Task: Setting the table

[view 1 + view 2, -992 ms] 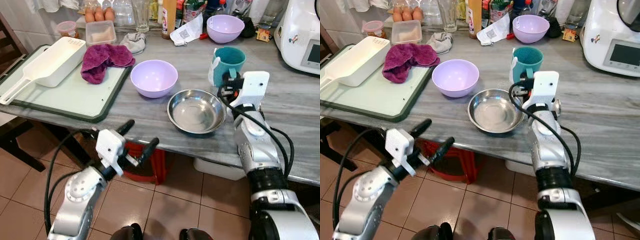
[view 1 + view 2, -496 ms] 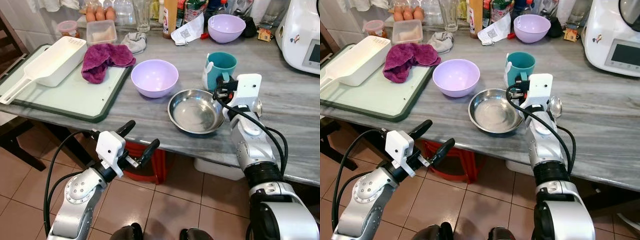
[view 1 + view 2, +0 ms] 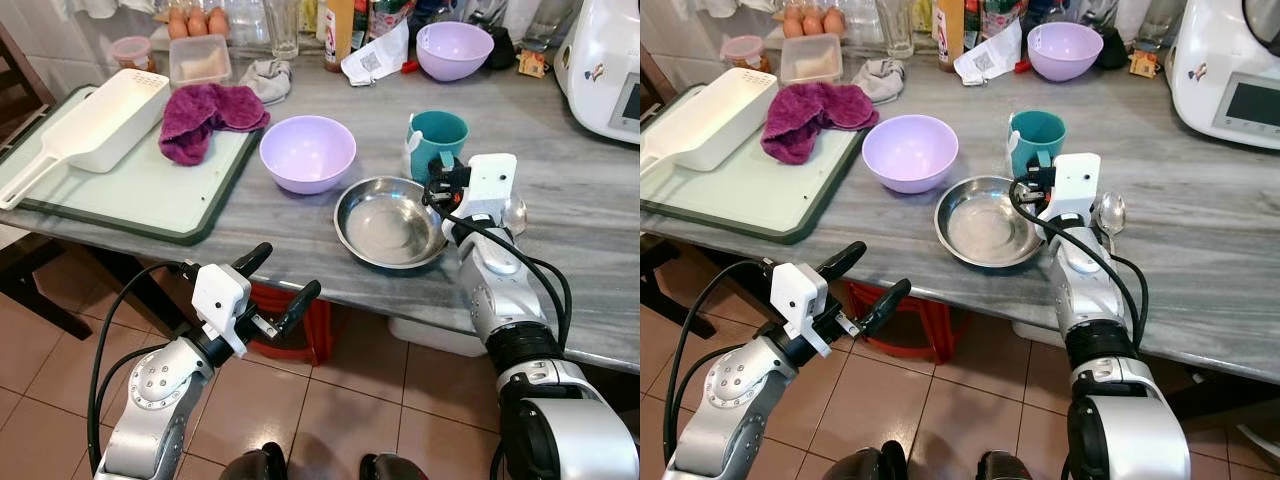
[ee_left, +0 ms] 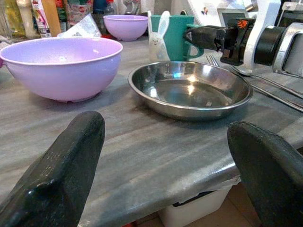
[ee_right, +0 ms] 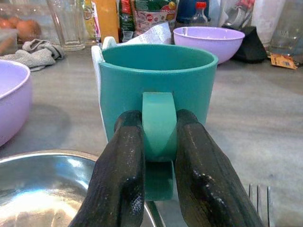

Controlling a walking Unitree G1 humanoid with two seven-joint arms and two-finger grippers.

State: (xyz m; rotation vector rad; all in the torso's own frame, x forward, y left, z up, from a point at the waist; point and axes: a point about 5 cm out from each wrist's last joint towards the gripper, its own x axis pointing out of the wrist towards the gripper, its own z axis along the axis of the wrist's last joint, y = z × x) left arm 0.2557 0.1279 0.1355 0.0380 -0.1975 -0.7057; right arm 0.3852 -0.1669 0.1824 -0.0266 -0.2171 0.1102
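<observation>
A teal mug (image 3: 437,132) with a white rabbit figure stands on the grey table (image 3: 580,180), just behind a steel bowl (image 3: 390,222). My right gripper (image 3: 441,176) is shut on the teal mug's handle (image 5: 158,118); in the right wrist view both fingers (image 5: 124,161) press its sides. A lilac bowl (image 3: 307,152) sits to the left of the mug. A spoon (image 3: 1110,212) and a fork (image 5: 258,194) lie to the right of my right arm. My left gripper (image 3: 278,278) is held open at the table's front edge, with nothing between its fingers (image 4: 61,165).
At the left, a green-rimmed tray (image 3: 150,190) holds a white scoop basket (image 3: 105,125) and a purple cloth (image 3: 205,115). At the back stand a second lilac bowl (image 3: 455,48), bottles, a glass and eggs. A white appliance (image 3: 605,60) is far right. A red stool (image 3: 305,335) stands under the table.
My right gripper has lowered the teal mug onto the table and a little to the left, close behind the steel bowl. The spoon now shows beside my right arm. The left arm has stayed put.
</observation>
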